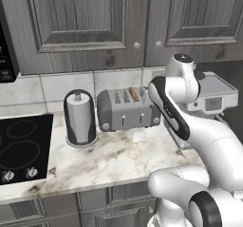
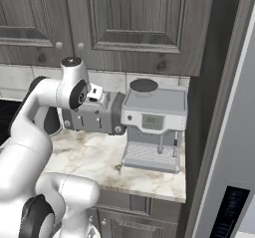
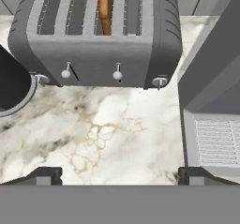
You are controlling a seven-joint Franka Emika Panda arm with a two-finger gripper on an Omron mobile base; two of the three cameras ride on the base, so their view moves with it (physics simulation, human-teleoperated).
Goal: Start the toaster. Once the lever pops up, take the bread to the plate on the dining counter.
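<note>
Glossy white arm (image 1: 199, 131) (rounded links), black joint bands.

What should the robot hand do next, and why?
Probably move forward and down toward a toaster lever. The open gripper hangs above bare marble in front of the toaster, touching nothing, and the bread sits in a slot.

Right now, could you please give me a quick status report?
Gripper open, empty, above the counter. Bread sits in the toaster. Coffee machine close on one side.
</note>
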